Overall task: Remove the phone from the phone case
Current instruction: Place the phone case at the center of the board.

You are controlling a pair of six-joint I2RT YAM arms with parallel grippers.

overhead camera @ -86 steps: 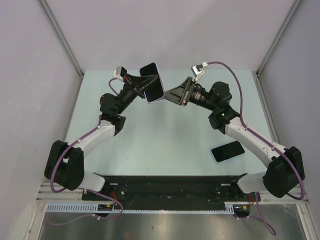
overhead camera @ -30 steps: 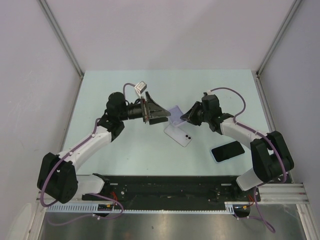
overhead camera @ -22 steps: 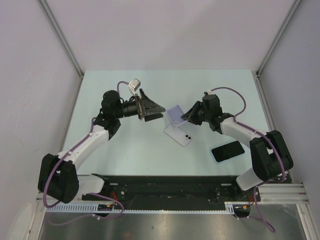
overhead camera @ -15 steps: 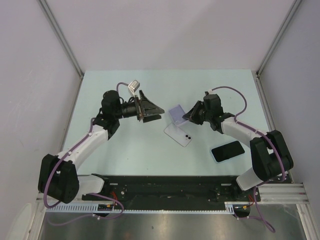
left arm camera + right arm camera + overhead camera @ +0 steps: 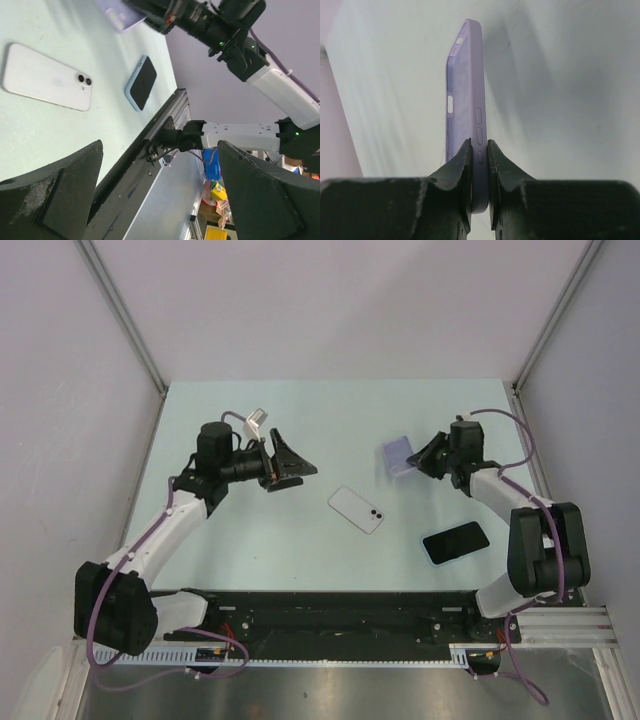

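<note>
The white phone point(image 5: 356, 509) lies back-up on the table between the arms, camera lenses toward the right; it also shows in the left wrist view point(image 5: 47, 83). The empty lilac phone case point(image 5: 399, 454) is off the phone and held above the table at the right. My right gripper point(image 5: 425, 457) is shut on the case's side edge point(image 5: 470, 90), near its buttons, fingers point(image 5: 465, 160) pinching the rim. My left gripper point(image 5: 297, 475) is open and empty, left of the phone; its jaws stand wide apart in its own view point(image 5: 159, 150).
A second phone with a dark screen and pale blue rim point(image 5: 455, 542) lies near the right arm's base, also seen from the left wrist point(image 5: 141, 82). The black base rail point(image 5: 330, 610) runs along the near edge. Side walls enclose the pale green table point(image 5: 300, 430).
The right gripper carried the lilac case down and to the right, away from the white phone. The left arm came down and its gripper opened. The phone stayed put.
</note>
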